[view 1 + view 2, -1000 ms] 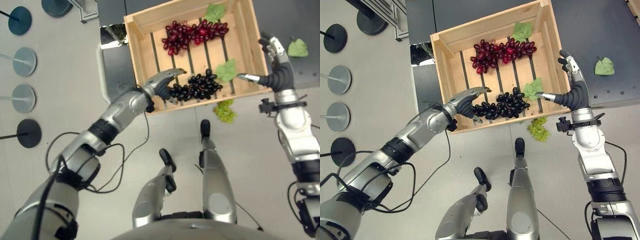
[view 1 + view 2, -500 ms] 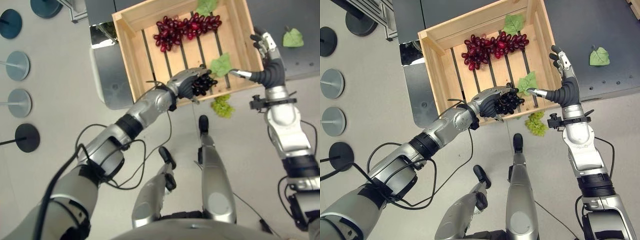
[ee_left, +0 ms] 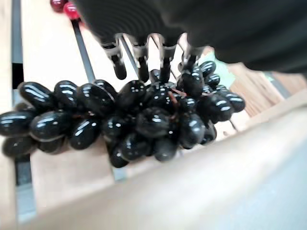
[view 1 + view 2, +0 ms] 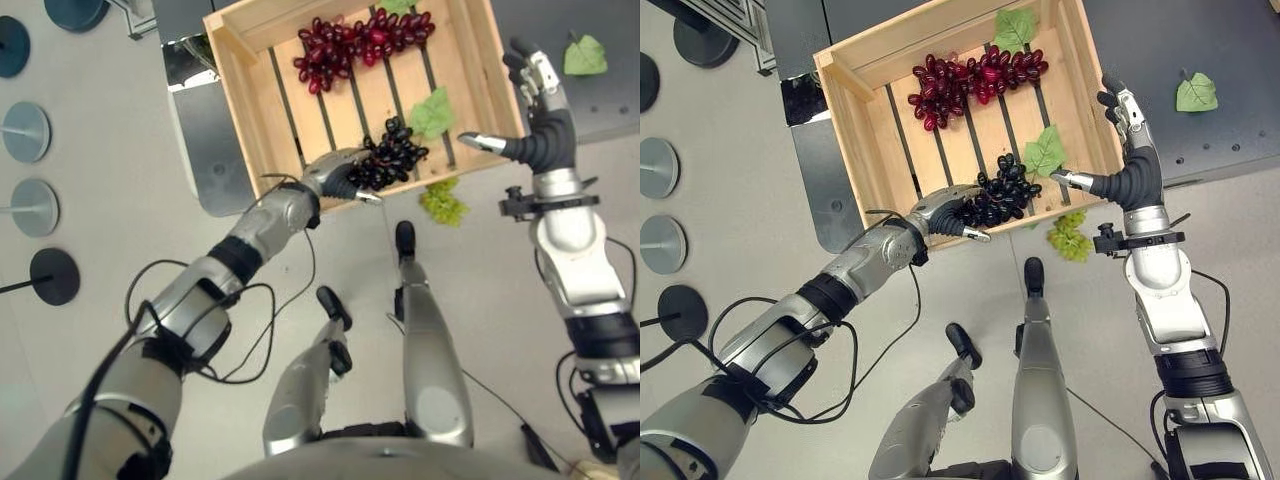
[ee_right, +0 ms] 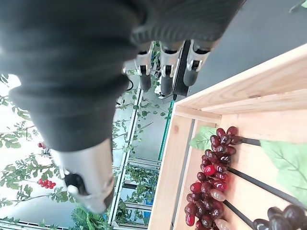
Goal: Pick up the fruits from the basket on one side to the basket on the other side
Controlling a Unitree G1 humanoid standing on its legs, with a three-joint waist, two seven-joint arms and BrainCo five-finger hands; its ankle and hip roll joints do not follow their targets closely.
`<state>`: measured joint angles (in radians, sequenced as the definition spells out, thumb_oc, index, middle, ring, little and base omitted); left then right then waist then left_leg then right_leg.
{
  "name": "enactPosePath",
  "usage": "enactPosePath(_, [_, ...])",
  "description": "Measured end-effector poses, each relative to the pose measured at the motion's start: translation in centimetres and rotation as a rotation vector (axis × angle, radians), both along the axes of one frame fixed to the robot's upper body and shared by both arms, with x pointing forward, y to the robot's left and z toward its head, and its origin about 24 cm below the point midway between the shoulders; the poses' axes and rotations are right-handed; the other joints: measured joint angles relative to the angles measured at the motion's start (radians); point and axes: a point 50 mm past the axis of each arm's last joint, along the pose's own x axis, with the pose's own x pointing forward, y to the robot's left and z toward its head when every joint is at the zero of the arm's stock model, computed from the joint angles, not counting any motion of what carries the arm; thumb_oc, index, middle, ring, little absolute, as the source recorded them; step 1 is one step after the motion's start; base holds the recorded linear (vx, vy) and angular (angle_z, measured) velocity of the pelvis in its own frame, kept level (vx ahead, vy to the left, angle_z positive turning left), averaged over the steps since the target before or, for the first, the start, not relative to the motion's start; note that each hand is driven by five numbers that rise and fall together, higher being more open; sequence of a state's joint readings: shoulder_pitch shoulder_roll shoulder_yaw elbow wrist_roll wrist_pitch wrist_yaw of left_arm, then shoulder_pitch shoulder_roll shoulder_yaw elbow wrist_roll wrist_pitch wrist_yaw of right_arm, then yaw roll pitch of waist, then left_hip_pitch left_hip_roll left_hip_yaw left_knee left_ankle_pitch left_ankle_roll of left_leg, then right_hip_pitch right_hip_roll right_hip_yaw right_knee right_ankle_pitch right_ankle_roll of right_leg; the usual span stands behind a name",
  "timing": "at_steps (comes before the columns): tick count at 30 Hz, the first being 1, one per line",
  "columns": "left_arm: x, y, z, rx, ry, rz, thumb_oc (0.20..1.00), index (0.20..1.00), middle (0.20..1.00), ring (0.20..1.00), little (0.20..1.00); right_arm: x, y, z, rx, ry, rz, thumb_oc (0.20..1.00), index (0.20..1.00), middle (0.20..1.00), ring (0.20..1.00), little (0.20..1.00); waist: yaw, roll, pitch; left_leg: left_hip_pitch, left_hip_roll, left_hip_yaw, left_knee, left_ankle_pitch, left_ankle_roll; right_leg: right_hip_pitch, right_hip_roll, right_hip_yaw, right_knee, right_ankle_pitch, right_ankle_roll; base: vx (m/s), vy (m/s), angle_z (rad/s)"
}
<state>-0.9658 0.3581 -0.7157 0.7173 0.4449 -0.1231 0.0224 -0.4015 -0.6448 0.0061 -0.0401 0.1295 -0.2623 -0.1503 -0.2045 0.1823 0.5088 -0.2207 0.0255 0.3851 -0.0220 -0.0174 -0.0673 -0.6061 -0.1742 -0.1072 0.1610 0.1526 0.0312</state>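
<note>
A wooden crate holds a bunch of red grapes at its far side and a bunch of black grapes by its near wall. My left hand is on the near end of the black grapes. Its fingers extend straight over the top of the bunch and its thumb reaches along beneath. My right hand is open, fingers straight, just outside the crate's right wall. A bunch of green grapes lies on the floor below that corner.
A green leaf lies in the crate beside the black grapes, with another leaf at the far wall. A third leaf rests on the dark table to the right. Several round stand bases line the floor at left.
The camera has shifted. My left hand reached across the black grapes, then drew back to the near-left end of the bunch, which now lies more gathered. The right hand kept its place.
</note>
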Motion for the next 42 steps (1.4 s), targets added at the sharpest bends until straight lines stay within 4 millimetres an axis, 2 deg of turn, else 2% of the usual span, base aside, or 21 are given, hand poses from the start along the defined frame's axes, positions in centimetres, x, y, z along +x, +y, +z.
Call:
enactPosePath(3, [0.1, 1.1, 0.6, -0.001, -0.019, 0.020, 1.000, 1.000, 1.000, 1.000, 1.000, -0.1, -0.3, -0.2, 0.004, 0.006, -0.009, 1.000, 1.000, 1.000, 1.000, 1.000, 0.000, 0.000, 0.000, 0.000, 0.001, 0.000, 0.000, 0.000, -0.001, -0.001, 0.001, -0.001, 0.000, 0.000, 0.000, 0.00, 0.000, 0.00])
enactPosePath(6, [0.8, 4.5, 2.0, -0.018, -0.039, 0.113, 1.000, 1.000, 1.000, 1.000, 1.000, -0.2, -0.5, -0.4, 0.008, 0.013, -0.014, 1.000, 1.000, 1.000, 1.000, 1.000, 0.000, 0.000, 0.000, 0.000, 0.001, 0.000, 0.000, 0.001, -0.001, 0.000, 0.000, -0.002, 0.000, 0.001, -0.001, 0.00, 0.000, 0.00])
enactPosePath(9, [0.7, 6.7, 4.0, -0.007, -0.068, 0.133, 1.000, 1.000, 1.000, 1.000, 1.000, -0.3, -1.0, -0.5, 0.022, 0.017, -0.024, 1.000, 1.000, 1.000, 1.000, 1.000, 0.003, 0.000, 0.000, -0.002, 0.001, -0.002, 0.000, 0.001, -0.002, 0.000, 0.000, -0.004, 0.000, 0.001, -0.002, 0.00, 0.000, 0.00])
enactPosePath(11, [0.5, 7.5, 5.0, -0.013, -0.081, 0.132, 1.000, 1.000, 1.000, 1.000, 1.000, -0.4, -1.1, -0.5, 0.026, 0.019, -0.022, 1.000, 1.000, 1.000, 1.000, 1.000, 0.004, 0.000, 0.000, -0.002, 0.000, -0.003, 0.000, 0.002, -0.002, 0.000, -0.002, -0.004, 0.000, 0.001, -0.002, 0.00, 0.000, 0.00])
enactPosePath(14, [-0.5, 8.4, 7.7, -0.016, -0.115, 0.079, 1.000, 1.000, 1.000, 1.000, 1.000, -0.5, -1.4, -0.8, 0.021, 0.037, -0.022, 1.000, 1.000, 1.000, 1.000, 1.000, 0.006, 0.000, 0.000, -0.001, 0.000, -0.004, -0.001, 0.001, -0.002, 0.001, -0.002, -0.005, 0.000, 0.001, -0.002, 0.00, 0.000, 0.00])
enactPosePath(18, [-1.0, 9.2, 9.3, -0.029, -0.124, 0.064, 1.000, 1.000, 1.000, 1.000, 1.000, -0.7, -1.8, -1.2, 0.018, 0.056, -0.029, 1.000, 1.000, 1.000, 1.000, 1.000, 0.006, 0.000, 0.000, 0.004, 0.001, -0.005, 0.001, 0.001, -0.002, 0.009, -0.003, -0.006, 0.000, 0.001, -0.002, 0.00, 0.000, 0.00])
enactPosePath(27, [-0.8, 8.9, 9.1, -0.029, -0.112, 0.053, 1.000, 1.000, 1.000, 1.000, 1.000, -0.9, -1.9, -1.8, 0.013, 0.084, -0.018, 1.000, 1.000, 1.000, 1.000, 1.000, 0.004, 0.001, 0.000, 0.016, 0.002, -0.005, 0.002, 0.003, -0.003, 0.022, -0.002, -0.007, 0.000, 0.003, -0.004, 0.00, 0.000, 0.00])
enactPosePath(30, [0.0, 8.2, 7.8, -0.033, -0.086, 0.070, 1.000, 1.000, 1.000, 1.000, 1.000, -0.9, -1.9, -1.7, 0.013, 0.081, -0.018, 1.000, 1.000, 1.000, 1.000, 1.000, 0.003, 0.001, 0.000, 0.014, 0.002, -0.005, 0.003, 0.003, -0.003, 0.019, -0.002, -0.007, 0.000, 0.003, -0.004, 0.00, 0.000, 0.00])
enactPosePath(32, [0.5, 6.7, 6.3, -0.029, -0.061, 0.072, 1.000, 1.000, 1.000, 1.000, 1.000, -0.9, -1.8, -1.3, 0.013, 0.061, -0.014, 1.000, 1.000, 1.000, 1.000, 1.000, 0.003, 0.001, -0.001, -0.004, 0.001, -0.005, 0.007, 0.004, -0.003, 0.003, -0.003, -0.007, 0.000, 0.004, -0.006, 0.00, 0.000, 0.00])
enactPosePath(36, [0.9, 5.1, 5.0, -0.034, -0.040, 0.071, 1.000, 1.000, 1.000, 1.000, 1.000, -0.9, -1.1, 0.2, 0.015, 0.003, 0.016, 1.000, 1.000, 1.000, 1.000, 1.000, 0.001, 0.001, -0.001, -0.055, 0.001, -0.002, 0.013, 0.006, -0.004, -0.054, -0.001, -0.003, 0.010, 0.007, -0.010, 0.00, 0.000, -0.02])
enactPosePath(39, [0.9, 4.7, 4.5, -0.005, -0.040, 0.069, 1.000, 1.000, 1.000, 1.000, 1.000, -0.9, -0.8, 0.9, 0.014, -0.025, 0.026, 1.000, 1.000, 1.000, 1.000, 1.000, 0.001, 0.001, -0.001, -0.084, 0.002, 0.000, 0.013, 0.008, -0.006, -0.087, 0.003, 0.004, 0.012, 0.009, -0.014, 0.01, 0.009, -0.07])
enactPosePath(42, [1.2, 5.2, 4.3, -0.001, -0.044, 0.100, 1.000, 1.000, 1.000, 1.000, 1.000, -1.1, -0.5, 1.7, 0.012, -0.061, 0.036, 1.000, 1.000, 1.000, 1.000, 1.000, 0.002, 0.001, -0.001, -0.106, 0.000, 0.004, 0.013, 0.008, -0.006, -0.117, 0.009, 0.015, 0.015, 0.011, -0.016, 0.01, -0.002, -0.09])
